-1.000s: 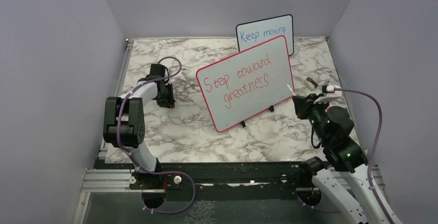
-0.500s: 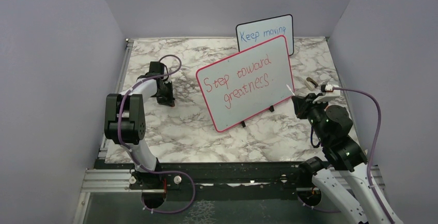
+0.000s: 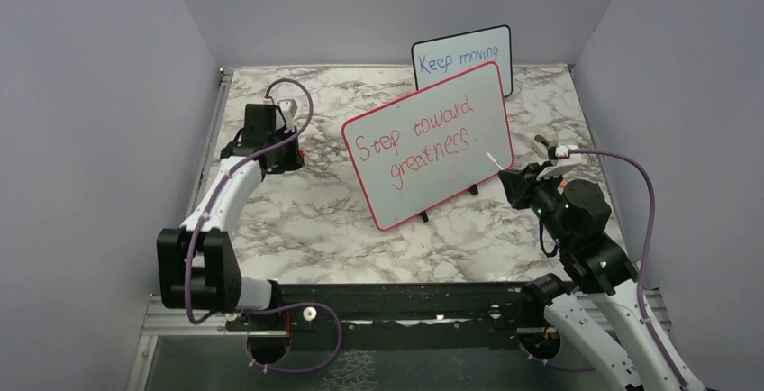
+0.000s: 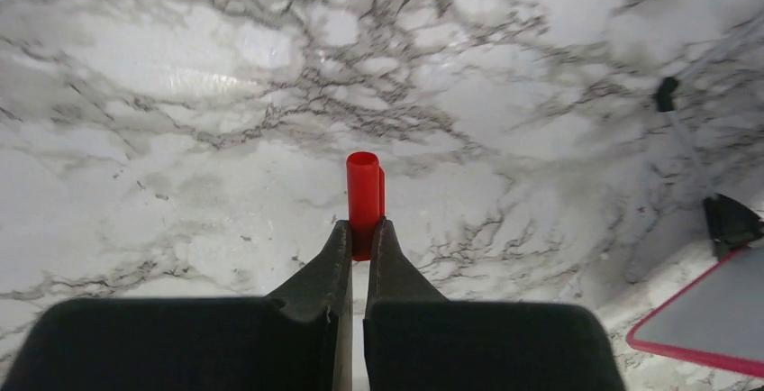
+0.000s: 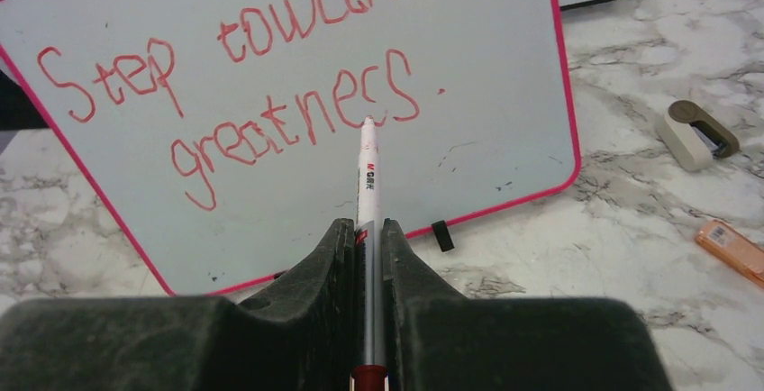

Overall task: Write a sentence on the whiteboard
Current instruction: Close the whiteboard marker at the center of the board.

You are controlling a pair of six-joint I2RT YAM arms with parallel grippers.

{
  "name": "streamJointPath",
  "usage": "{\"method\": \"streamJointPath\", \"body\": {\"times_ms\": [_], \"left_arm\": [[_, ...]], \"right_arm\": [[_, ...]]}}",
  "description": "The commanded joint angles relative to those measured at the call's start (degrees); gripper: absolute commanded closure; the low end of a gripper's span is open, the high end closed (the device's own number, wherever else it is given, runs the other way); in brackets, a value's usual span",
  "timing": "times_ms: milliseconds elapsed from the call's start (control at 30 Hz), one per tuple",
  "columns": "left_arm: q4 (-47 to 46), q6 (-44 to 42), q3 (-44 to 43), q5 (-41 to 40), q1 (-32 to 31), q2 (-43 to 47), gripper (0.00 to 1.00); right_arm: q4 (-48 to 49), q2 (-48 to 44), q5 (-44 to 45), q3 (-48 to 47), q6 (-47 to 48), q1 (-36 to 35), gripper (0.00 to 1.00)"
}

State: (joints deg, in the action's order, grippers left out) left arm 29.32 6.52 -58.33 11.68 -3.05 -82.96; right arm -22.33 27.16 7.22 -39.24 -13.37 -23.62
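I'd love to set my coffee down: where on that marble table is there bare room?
The widest bare table lies between the whiteboard and the front rail. Another patch is the back left corner, behind the left claw gripping a red cap. The right side is crowded: right claw, marker, a beige gadget, an orange piece.

I have bare table left of and in front of the whiteboard, which blocks the middle; a smaller board stands close behind it, and a beige clip and orange piece litter the right side
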Motion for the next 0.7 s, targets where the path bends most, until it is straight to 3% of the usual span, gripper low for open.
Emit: {"method": "streamJointPath", "body": {"times_ms": [0,300,667], "left_arm": [[-4.8,-3.9,3.0,4.0,-2.0,11.7,1.00],[-7.4,-13.2,8.0,1.2,-11.1,30.8,1.00],[-5.4,-26.9,9.8,7.8,-22.6,41.2,1.00]], "right_arm": [[2.1,1.0,-6.9,-1.8,1.6,0.2,1.00],[1.6,3.0,-17.1,-5.2,2.5,0.2,1.00],[4.1,7.0,-35.4,-7.8,1.8,0.2,1.00]]}}
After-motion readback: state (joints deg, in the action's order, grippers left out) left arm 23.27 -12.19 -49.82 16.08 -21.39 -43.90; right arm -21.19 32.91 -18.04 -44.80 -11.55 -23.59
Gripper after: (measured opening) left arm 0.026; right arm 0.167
